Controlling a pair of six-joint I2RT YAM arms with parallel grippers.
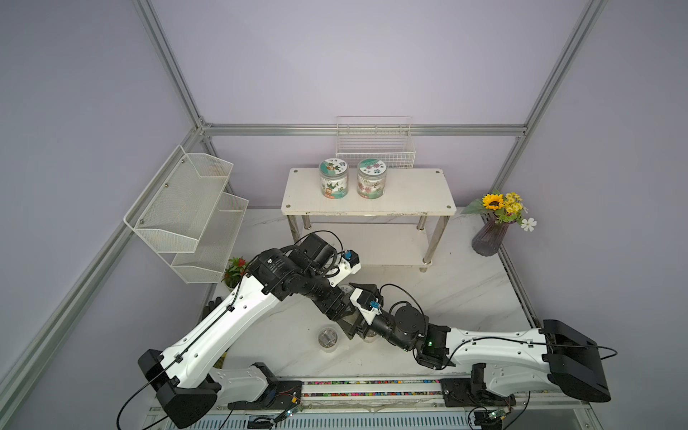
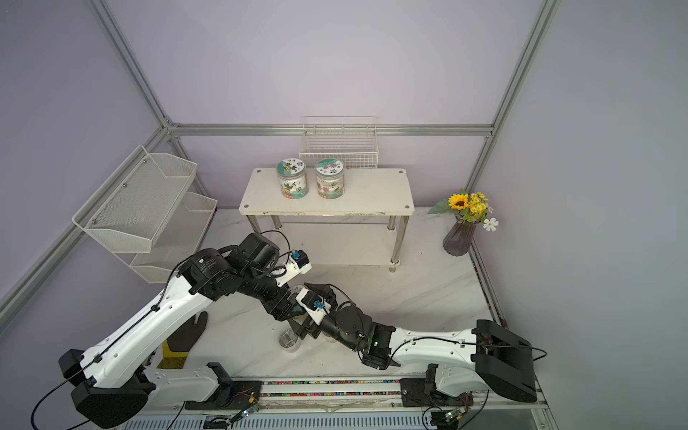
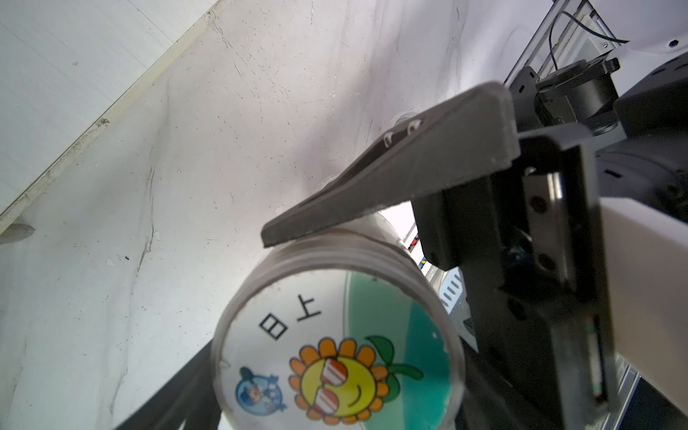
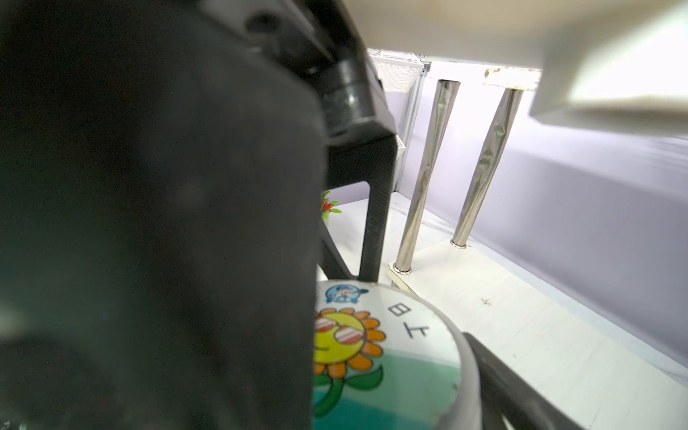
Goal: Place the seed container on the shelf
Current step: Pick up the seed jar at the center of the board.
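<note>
The container (image 4: pixel 383 353) is seen in front of the shelf (image 1: pixel 409 193), close to its left front leg, with the sunflower lid up. It is lifted off the table. The left gripper (image 3: pixel 331 383) appears clamped on it, with a dark finger lying at each side of the lid. The right gripper (image 1: pixel 359 289) is placed around it from the side away from the shelf. One grey finger (image 3: pixel 372 178) touches the wall just under the lid and the other is hidden, so a grip cannot be confirmed.

The main danger is judged to be a change of hands. If the left jaws are opened before the right ones are pressed firmly, the smooth round container may slip, tilt or fall. If both are clamped and the arms are pulled different ways, it may be twisted out. The wrists are very close together, so a collision is possible when they are separated. On the way up, the container may be struck against the edge of the top board. A jar (image 1: pixel 334 178) and a second jar (image 1: pixel 371 178) at the left back part of the shelf may also be knocked over.
</note>
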